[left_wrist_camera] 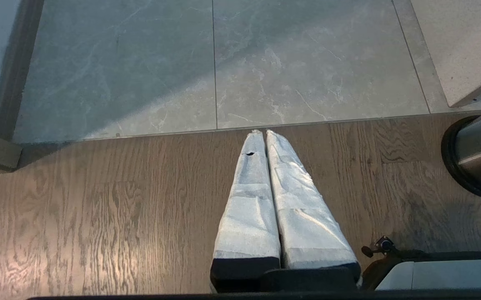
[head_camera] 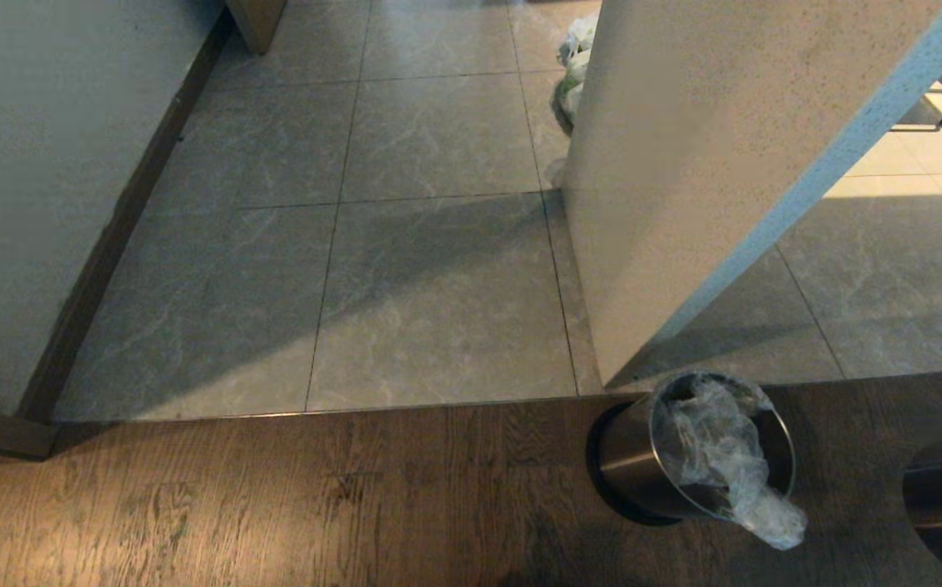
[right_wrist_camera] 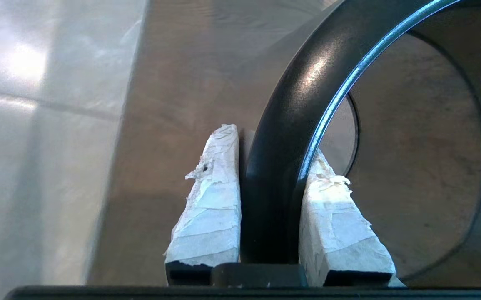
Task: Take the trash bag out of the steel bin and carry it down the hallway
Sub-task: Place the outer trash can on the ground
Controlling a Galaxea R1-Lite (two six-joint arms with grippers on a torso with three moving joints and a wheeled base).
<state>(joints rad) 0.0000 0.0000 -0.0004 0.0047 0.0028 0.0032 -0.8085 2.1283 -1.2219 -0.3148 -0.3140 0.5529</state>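
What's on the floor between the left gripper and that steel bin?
Only wooden floor, bare, between the left gripper and the steel bin; the left wrist view shows it.

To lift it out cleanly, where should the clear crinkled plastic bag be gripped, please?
Grip the bunched tail of the clear crinkled plastic bag hanging outside the round brushed-steel bin, coming from above on the robot's side: it juts past the rim.

Dim head view; sunlight enters at the right, the pillar (head_camera: 683, 187) casting a diagonal shadow across the tiles (head_camera: 405, 310); right wrist view blurred, glare on floor.
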